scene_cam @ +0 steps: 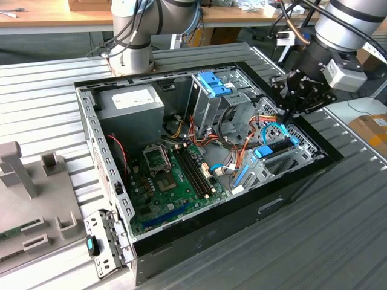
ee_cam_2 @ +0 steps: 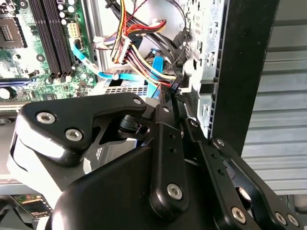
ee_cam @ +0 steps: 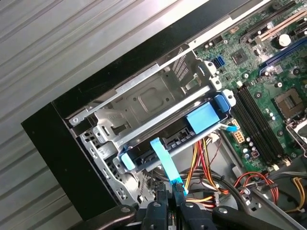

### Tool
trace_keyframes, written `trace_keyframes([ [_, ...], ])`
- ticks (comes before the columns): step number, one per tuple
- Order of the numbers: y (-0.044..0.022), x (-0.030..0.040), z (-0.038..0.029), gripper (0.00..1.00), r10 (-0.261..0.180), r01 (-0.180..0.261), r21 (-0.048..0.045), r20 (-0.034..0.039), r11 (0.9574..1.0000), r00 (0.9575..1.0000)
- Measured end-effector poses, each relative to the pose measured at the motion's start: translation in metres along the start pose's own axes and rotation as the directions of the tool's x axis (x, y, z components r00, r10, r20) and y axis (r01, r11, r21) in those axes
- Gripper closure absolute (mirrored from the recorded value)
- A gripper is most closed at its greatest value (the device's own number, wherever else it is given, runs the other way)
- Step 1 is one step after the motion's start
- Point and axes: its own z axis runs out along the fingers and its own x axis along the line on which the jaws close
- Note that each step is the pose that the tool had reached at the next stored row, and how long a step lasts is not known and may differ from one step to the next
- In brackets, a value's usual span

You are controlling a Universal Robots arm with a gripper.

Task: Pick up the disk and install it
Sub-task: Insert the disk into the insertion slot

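Note:
The disk (scene_cam: pixel 275 147) lies flat in the metal drive bay (ee_cam: pixel 158 93) at the corner of the open computer case, on the exterior view's right. Its blue plastic frame (ee_cam: pixel 205 118) runs along its edges, and its dark side (ee_cam: pixel 168 139) faces the cables. My gripper (scene_cam: pixel 285 116) hangs beside the disk, near its outer end. The gripper (ee_cam: pixel 171 203) has its fingers close together, shut on the black plug (ee_cam: pixel 178 189) of the coloured power wires (ee_cam: pixel 162 160). In the second wrist view that plug (ee_cam_2: pixel 175 86) sits at my fingertips (ee_cam_2: pixel 169 112).
The black computer case (scene_cam: pixel 199 232) lies open on a ribbed metal table. Inside are the green motherboard (scene_cam: pixel 175 175), a grey box with a white sticker (scene_cam: pixel 130 103), a metal cage with a blue latch (scene_cam: pixel 213 83) and loose coloured wires (ee_cam: pixel 196 158). A grey fixture (scene_cam: pixel 24 175) stands at the exterior view's left.

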Motion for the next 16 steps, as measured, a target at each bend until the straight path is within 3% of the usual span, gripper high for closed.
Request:
trace_keyframes([
  [5, 0.0020, -0.0029, 0.0008, 0.84, 0.011, -0.011, -0.0005, -0.0004, 0.9999, 0.9999],
  [7, 0.0020, -0.0030, 0.0013, 0.84, 0.047, -0.047, -0.0022, -0.0016, 0.9989, 0.9989],
  [9, 0.0020, -0.0030, 0.0016, 0.84, 0.104, -0.104, -0.0059, -0.0046, 0.9946, 0.9946],
  [13, 0.0020, -0.0030, 0.0016, 0.84, 0.154, -0.154, -0.0076, -0.0062, 0.9880, 0.9880],
  [16, 0.0020, -0.0030, 0.0016, 0.84, 0.213, -0.213, -0.0125, -0.0111, 0.9770, 0.9771],
])
